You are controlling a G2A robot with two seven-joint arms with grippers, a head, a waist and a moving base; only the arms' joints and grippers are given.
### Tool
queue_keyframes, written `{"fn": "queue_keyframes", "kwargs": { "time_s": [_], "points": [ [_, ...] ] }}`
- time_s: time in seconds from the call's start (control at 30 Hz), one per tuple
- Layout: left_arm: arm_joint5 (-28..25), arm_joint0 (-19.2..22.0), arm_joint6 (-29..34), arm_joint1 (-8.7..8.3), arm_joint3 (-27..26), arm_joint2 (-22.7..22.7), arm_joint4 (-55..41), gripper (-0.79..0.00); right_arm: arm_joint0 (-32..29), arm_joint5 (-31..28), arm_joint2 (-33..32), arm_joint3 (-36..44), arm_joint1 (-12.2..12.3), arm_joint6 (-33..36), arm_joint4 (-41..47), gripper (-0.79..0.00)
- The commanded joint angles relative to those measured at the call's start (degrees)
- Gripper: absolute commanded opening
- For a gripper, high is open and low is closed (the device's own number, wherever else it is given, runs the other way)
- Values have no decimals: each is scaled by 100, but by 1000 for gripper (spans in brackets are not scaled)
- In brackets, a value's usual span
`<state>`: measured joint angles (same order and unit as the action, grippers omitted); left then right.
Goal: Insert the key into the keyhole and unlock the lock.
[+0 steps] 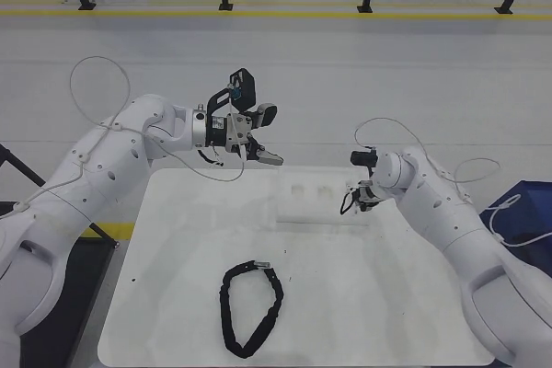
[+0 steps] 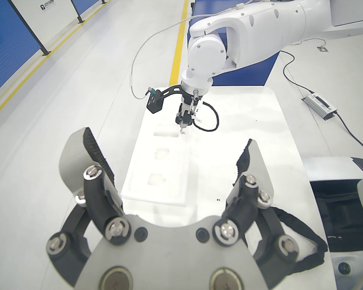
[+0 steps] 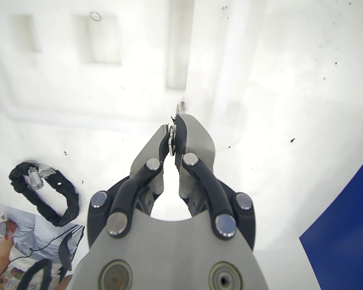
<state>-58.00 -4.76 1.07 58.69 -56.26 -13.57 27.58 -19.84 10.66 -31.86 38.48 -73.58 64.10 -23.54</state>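
Right gripper (image 3: 173,123) pinching key (image 3: 171,142) (tip protruding), left gripper (image 2: 168,137) spread wide

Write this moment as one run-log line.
right gripper: shut on small silver key, at white foam tray | left gripper: open | black fabric-sleeved chain lock: on white table, untouched

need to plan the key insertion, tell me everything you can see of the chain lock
The lock is a chain in a black, fabric-looking sleeve, closed into a lopsided loop. It lies flat on the white table, on the side nearer the robot. Its two ends meet at a short shiny metal cylinder on the loop's far side, with a round end face where the keyhole seems to be. It looks closed, with no key in it. Only the table touches it.
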Motion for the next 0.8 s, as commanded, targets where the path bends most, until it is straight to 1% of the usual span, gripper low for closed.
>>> {"fn": "queue_keyframes", "kwargs": {
  "time_s": [0.0, 0.2, 0.37, 0.53, 0.63, 0.77],
  "points": [
    [0, 0, 0, 0, 0, 0, 0, 0, -54, -57, -153, 280, 99, 102, 29, -785],
    [0, 0, 0, 0, 0, 0, 0, 0, -422, -244, -766, 1328, 483, 413, 137, -785],
    [0, 0, 0, 0, 0, 0, 0, 0, -1034, -593, -1442, 2609, 855, 545, 189, -785],
    [0, 0, 0, 0, 0, 0, 0, 0, -1829, -1200, -2400, 3654, 1187, 728, 885, -785],
    [0, 0, 0, 0, 0, 0, 0, 0, -2245, -1376, -2917, 4033, 1333, 765, 1248, -785],
    [0, 0, 0, 0, 0, 0, 0, 0, -2702, -1575, -3461, 4329, 1448, 756, 1928, -785]
  ]
}}
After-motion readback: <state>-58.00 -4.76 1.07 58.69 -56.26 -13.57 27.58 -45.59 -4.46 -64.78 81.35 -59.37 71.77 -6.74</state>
